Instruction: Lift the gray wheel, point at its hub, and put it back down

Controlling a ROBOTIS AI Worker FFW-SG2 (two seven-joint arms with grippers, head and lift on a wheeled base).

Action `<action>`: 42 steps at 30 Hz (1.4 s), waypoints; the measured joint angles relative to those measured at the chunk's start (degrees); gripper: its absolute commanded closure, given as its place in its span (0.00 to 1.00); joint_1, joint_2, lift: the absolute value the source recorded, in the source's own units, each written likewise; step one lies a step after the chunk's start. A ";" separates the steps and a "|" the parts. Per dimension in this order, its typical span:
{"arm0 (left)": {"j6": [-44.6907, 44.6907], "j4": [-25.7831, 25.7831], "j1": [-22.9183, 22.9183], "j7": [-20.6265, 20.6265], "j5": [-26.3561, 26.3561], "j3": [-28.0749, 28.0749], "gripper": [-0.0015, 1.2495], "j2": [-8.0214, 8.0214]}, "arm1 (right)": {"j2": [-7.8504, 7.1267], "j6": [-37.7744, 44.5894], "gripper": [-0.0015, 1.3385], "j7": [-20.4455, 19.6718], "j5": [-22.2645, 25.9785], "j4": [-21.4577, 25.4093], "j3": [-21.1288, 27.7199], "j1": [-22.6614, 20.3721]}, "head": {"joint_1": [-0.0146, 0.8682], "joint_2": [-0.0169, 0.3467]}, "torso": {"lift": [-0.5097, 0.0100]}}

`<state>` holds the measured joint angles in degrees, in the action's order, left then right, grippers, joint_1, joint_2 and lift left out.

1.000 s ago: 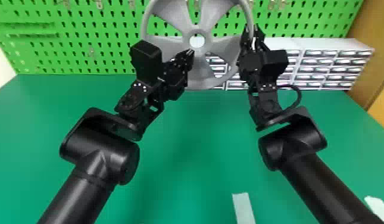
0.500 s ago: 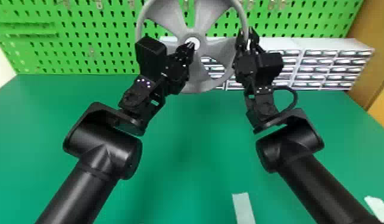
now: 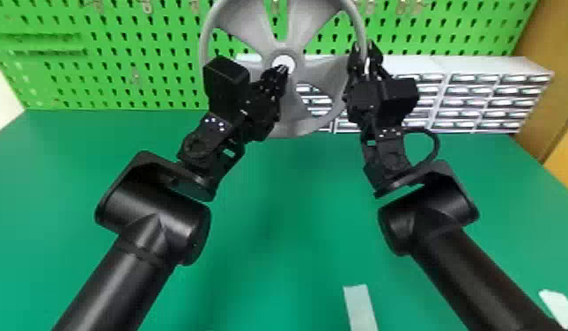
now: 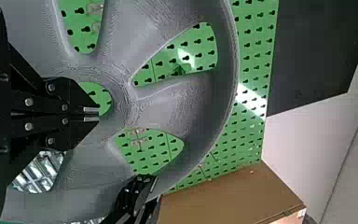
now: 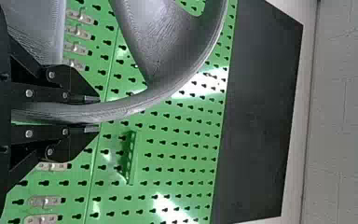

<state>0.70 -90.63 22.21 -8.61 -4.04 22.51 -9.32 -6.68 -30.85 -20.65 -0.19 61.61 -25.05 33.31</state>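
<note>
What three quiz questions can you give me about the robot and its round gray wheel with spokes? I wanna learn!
1. Which holds the rim of the round gray spoked wheel: the black left gripper or the black right gripper?
2. True or false: the wheel lies flat on the green table.
3. Fill in: the left gripper's jaws point at the wheel's ____.
Key: 1. right; 2. false; 3. hub.

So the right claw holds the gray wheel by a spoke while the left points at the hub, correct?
Not a spoke: the right wrist view shows the right claw on its rim. The left claw does point at the hub.
</note>
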 measured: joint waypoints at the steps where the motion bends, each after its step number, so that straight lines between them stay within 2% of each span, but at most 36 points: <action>1: 0.00 0.01 0.00 0.00 0.07 0.00 0.98 0.00 | 0.00 0.00 0.99 0.00 0.01 0.00 0.00 0.00 | 0.80 0.18 | 0.81; 21: -0.38 -0.09 -0.10 -0.10 0.46 0.31 0.98 -0.04 | -0.04 -0.02 0.99 0.00 0.10 0.00 0.21 -0.20 | 0.80 0.18 | 0.81; 27: -0.47 -1.37 -0.55 -1.37 -0.41 0.33 0.98 -0.08 | -0.07 0.01 0.99 0.00 0.11 0.00 0.62 -0.25 | 0.80 0.18 | 0.81; 37: 0.76 -8.83 -5.27 -3.79 -2.80 -2.04 0.98 -0.65 | -0.11 0.43 0.99 0.00 -0.14 0.00 1.99 0.15 | 0.80 0.18 | 0.81; 42: 2.95 -13.92 -8.86 -5.38 -5.37 -4.16 0.98 -1.67 | -0.31 0.53 0.99 0.00 -0.16 0.00 2.73 0.18 | 0.80 0.18 | 0.81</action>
<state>3.66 -104.55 13.36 -13.99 -9.41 18.36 -10.99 -6.99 -30.32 -20.65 -0.35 61.61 -22.32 33.48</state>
